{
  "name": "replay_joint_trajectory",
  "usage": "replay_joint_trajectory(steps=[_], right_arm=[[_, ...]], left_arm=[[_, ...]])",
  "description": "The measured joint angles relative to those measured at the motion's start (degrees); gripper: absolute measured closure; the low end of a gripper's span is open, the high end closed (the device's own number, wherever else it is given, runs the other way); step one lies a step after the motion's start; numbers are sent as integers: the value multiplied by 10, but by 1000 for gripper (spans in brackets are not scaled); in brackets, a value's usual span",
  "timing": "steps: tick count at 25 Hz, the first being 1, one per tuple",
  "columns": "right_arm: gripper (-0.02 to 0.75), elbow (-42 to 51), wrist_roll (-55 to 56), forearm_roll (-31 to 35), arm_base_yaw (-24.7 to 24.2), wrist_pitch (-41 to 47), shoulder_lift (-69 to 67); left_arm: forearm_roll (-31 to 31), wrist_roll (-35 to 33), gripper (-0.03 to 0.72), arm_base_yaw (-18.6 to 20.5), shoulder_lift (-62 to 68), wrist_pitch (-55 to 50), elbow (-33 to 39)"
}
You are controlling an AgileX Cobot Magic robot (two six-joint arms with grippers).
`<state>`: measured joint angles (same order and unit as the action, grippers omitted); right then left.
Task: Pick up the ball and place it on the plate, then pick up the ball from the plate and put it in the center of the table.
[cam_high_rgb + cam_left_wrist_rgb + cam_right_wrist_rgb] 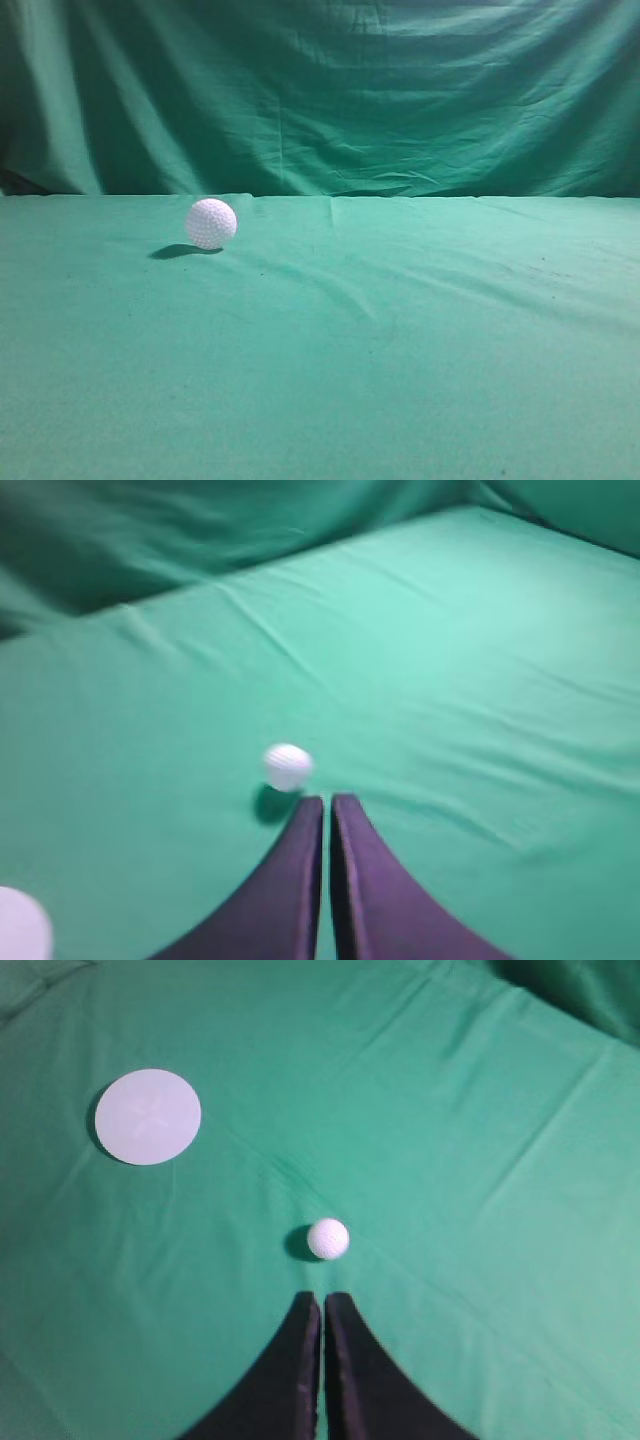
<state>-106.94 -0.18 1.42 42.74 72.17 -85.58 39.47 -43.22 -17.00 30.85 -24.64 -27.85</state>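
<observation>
Ball: white and dimpled, the ball (211, 223) rests alone on the green tabletop (400, 340), left of the middle in the exterior view, its shadow falling toward 8 o'clock.
Ball from the wrists: in the left wrist view the ball (288, 766) lies just past the fingertips, toward 11 o'clock from them; in the right wrist view the ball (328, 1238) lies at 12 o'clock from the tips, apart from them.
Plate: a flat white disc, the plate (148, 1117) lies well apart from the ball, toward 10 o'clock from it in the right wrist view; a white patch at the lower left corner of the left wrist view may be the same plate, cut off by the edge.
Left claw: the left claw (327, 802) is clenched, fingers nearly touching, grasping nothing.
Right claw: the right claw (322, 1300) is likewise clenched and empty.
Backdrop: a green cloth (330, 90) hangs behind the tabletop.
</observation>
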Motion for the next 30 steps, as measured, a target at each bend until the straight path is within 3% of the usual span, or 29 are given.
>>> replay_joint_trajectory(steps=[6,12,17,24,30], right_arm=[[738,197,13,-45,0,-11,207],[738,438,43,-46,0,-140,413],[738,599,47,-42,0,-197,544],[738,755,47,-40,0,-277,675],[738,862,76,-39,0,-357,698]], left_arm=[[0,19,688,-7,-8,-54,-12],[-2,33,688,-7,-36,-66,12],[-21,41,688,-7,-72,-68,53],[-41,53,688,-7,-87,-52,98],[-78,55,688,-7,-87,-38,102]])
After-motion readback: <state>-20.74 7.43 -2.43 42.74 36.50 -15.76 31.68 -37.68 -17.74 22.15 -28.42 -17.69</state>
